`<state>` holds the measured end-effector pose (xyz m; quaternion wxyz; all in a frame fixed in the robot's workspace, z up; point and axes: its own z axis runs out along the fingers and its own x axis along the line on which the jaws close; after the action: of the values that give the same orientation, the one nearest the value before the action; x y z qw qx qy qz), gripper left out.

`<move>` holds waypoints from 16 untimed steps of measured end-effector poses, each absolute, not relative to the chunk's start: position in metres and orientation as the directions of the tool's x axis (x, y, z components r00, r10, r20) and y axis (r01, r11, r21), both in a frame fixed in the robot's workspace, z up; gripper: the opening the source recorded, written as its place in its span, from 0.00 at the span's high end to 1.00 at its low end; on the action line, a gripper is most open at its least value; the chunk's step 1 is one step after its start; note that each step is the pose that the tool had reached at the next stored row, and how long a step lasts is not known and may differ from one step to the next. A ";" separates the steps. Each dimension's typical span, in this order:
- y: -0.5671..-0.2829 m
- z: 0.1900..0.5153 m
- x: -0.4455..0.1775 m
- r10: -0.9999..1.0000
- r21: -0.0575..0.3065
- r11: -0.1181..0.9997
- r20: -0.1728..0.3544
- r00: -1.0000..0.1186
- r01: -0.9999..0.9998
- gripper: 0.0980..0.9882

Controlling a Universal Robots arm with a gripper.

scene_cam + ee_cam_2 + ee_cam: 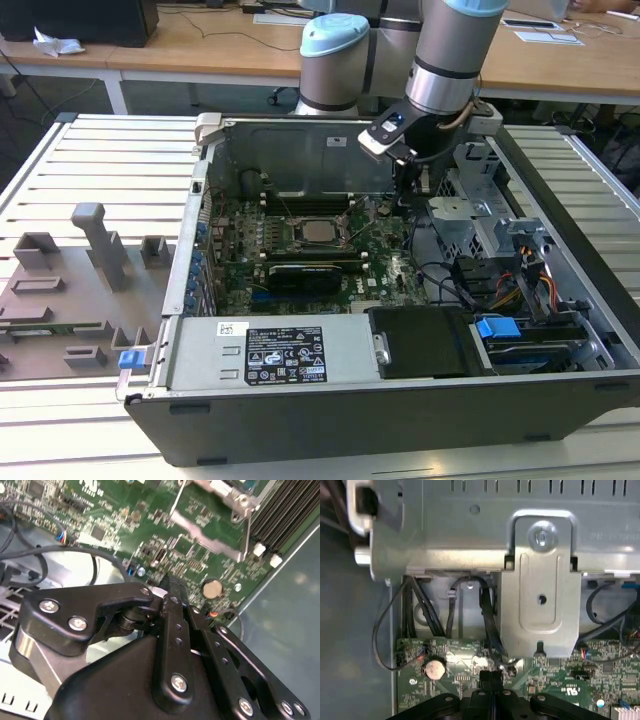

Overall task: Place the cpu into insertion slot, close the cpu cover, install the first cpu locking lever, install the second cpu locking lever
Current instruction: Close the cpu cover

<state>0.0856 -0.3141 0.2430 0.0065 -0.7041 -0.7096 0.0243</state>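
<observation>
**CPU's in the socket, end effector sitting off to one side**

Quick status. The small flat square cpu [320, 232] with the silvery-grey metal top is lying in the square insertion slot [294, 240] with the silver-grey rim. That's roughly mid-board on the green motherboard [380, 285], inside the open grey computer case [300, 150] on the pale slatted metal counter [100, 150]. The thin silver-grey cpu cover [320, 214] looks like it's down and framing the chip, but I can't swear from the exterior view that it's fully flat.

In the second wrist view there are two thin steel wire rods at the socket corner, which I take to be the locking levers, one here [176, 500] and one here [247, 530]. I can't tell whether either is hooked under its catch.

The black two-finger end effector [411, 195] hangs low over the board on the exterior view's right of the socket, near it but clearly apart. Both wrist views put its tips [172, 587] [490, 676] close to the round silver coin battery [212, 588]. The fingers are pressed together with nothing pinched between them that I can see.

My read on handling:
- **Chip:** light and rigid, but the pin field under it is delicate, so take it by the edges only and never drag it sideways.
- **Cover:** thin sheet metal, stiff enough to push on its free edge.
- **Levers:** springy, skinny and likely to slip off a fingertip, so I'd press near the bent handle end and not mid-rod.
</observation>
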 end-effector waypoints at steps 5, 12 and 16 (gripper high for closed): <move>-0.314 0.243 0.068 1.000 -0.043 0.007 -0.025 -0.008 0.999 0.99; -0.314 0.243 0.057 1.000 -0.043 0.007 -0.025 -0.008 0.999 0.99; -0.314 0.243 0.049 1.000 -0.043 0.007 -0.025 -0.008 0.999 0.99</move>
<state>0.0494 -0.3140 0.2429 0.0064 -0.7041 -0.7097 0.0241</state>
